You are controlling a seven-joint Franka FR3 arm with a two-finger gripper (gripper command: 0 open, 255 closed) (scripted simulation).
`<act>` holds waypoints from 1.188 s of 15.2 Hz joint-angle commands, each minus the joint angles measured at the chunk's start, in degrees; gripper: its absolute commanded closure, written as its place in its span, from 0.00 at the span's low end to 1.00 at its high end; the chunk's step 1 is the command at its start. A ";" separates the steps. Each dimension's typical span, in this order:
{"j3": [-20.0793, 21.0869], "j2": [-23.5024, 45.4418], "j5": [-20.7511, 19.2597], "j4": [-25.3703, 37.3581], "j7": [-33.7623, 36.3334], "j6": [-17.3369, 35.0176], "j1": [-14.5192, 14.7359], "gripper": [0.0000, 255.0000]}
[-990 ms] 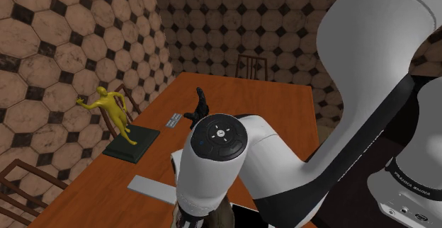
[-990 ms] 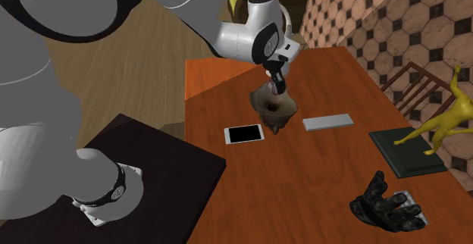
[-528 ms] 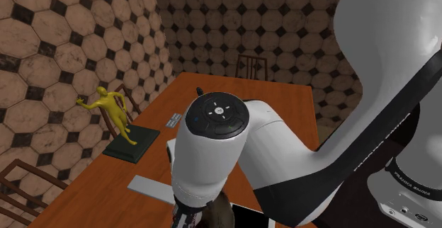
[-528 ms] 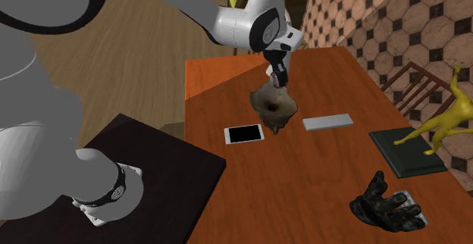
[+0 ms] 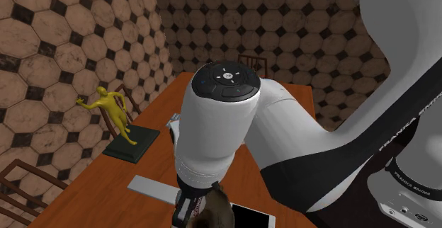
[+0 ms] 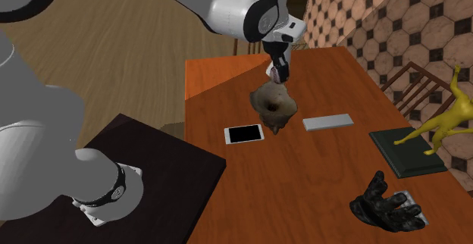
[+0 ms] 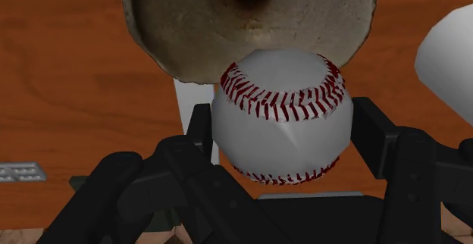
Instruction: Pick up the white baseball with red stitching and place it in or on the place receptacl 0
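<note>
the gripper [image 7: 286, 140] has its fingers clamped round the baseball [image 7: 280, 91], beside the stony bowl [image 7: 189, 38]; lifting step, i'd say: next carry it over the bowl, lower it, then let go.

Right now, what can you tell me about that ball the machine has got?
The baseball is a white, faceted-looking sphere with curving rows of red stitching. The gripper clasps its sides between black fingers, off the table, beside a rough grey-brown hollow vessel. Nothing else seems to touch it.
</note>
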 commanded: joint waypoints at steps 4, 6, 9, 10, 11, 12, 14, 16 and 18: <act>-0.39 -1.04 0.14 -3.53 -0.84 2.79 -1.02 1.00; -0.85 0.07 -1.18 -3.83 0.22 4.02 -0.72 1.00; -1.67 1.79 -3.25 -4.16 1.88 5.82 -0.16 1.00; -1.98 2.38 -3.96 -4.24 2.45 6.41 0.05 1.00; -2.31 2.98 -4.67 -4.30 3.02 7.00 0.28 1.00; -2.66 3.58 -5.40 -4.36 3.61 7.57 0.52 1.00; -3.40 4.80 -6.86 -4.41 4.80 8.71 1.05 1.00; -3.97 5.65 -7.87 -4.42 5.63 9.49 1.46 1.00; -3.98 5.65 -7.87 -4.42 5.63 9.49 1.47 1.00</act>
